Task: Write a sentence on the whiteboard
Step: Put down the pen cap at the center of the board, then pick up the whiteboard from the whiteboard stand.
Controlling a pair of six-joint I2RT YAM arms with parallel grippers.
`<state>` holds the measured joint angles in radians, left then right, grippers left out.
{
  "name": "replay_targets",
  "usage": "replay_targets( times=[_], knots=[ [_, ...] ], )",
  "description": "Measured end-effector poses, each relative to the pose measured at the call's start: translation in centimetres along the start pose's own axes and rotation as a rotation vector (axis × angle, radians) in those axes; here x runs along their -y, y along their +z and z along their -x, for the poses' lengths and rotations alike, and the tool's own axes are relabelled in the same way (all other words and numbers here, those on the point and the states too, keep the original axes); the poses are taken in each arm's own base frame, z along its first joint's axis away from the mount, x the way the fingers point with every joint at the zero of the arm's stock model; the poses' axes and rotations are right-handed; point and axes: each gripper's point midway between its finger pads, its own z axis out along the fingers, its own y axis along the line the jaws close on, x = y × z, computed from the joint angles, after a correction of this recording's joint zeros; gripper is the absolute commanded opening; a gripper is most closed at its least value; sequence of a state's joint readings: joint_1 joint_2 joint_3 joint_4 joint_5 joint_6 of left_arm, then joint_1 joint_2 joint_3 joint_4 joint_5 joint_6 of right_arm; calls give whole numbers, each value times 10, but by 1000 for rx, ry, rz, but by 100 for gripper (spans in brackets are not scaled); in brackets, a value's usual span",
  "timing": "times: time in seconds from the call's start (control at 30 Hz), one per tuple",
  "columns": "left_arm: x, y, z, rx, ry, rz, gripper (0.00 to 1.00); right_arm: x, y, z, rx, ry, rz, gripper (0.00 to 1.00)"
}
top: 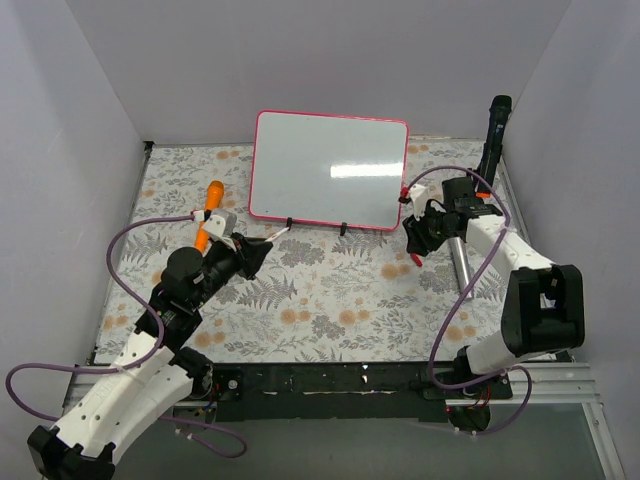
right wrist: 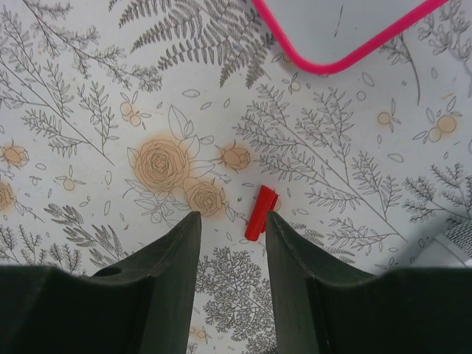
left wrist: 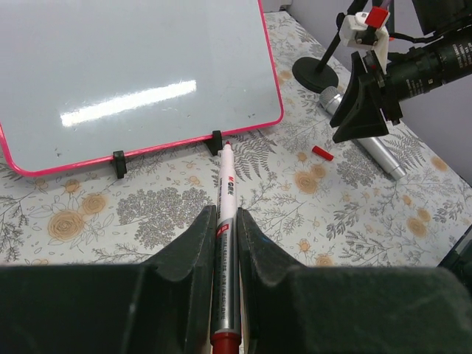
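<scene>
The whiteboard (top: pixel 328 168) stands tilted at the back of the table on two black feet, with a pink frame and a blank surface (left wrist: pixel 133 74); no sentence shows on it. My left gripper (left wrist: pixel 226 212) is shut on a silver-and-white marker (left wrist: pixel 225 221). Its uncapped tip points at the board's lower edge near the right foot. In the top view this gripper (top: pixel 266 246) is just left of the board's bottom edge. My right gripper (right wrist: pixel 232 217) hangs open over the cloth, and a small red cap (right wrist: pixel 259 212) lies by its right finger. The board's corner (right wrist: pixel 346 29) is just beyond.
A silver cylinder (top: pixel 460 262) lies on the flowered cloth at the right, beside a black stand (top: pixel 495 125) with a round base (left wrist: pixel 316 74). An orange-handled object (top: pixel 212 200) lies at the left behind my left arm. Grey walls close in three sides.
</scene>
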<state>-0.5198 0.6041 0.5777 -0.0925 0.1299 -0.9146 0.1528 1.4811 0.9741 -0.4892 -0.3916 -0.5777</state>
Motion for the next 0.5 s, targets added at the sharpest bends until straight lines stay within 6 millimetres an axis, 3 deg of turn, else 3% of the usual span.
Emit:
replay_targets(
  times=[0.17, 0.3, 0.5],
  knots=[
    [-5, -2, 3, 25, 9, 25, 0, 15, -1, 35, 90, 88, 54, 61],
    [-8, -6, 7, 54, 18, 45, 0, 45, -2, 67, 187, 194, 71, 88],
    [-18, -5, 7, 58, 29, 90, 0, 86, 7, 112, 297, 262, 127, 90]
  ],
)
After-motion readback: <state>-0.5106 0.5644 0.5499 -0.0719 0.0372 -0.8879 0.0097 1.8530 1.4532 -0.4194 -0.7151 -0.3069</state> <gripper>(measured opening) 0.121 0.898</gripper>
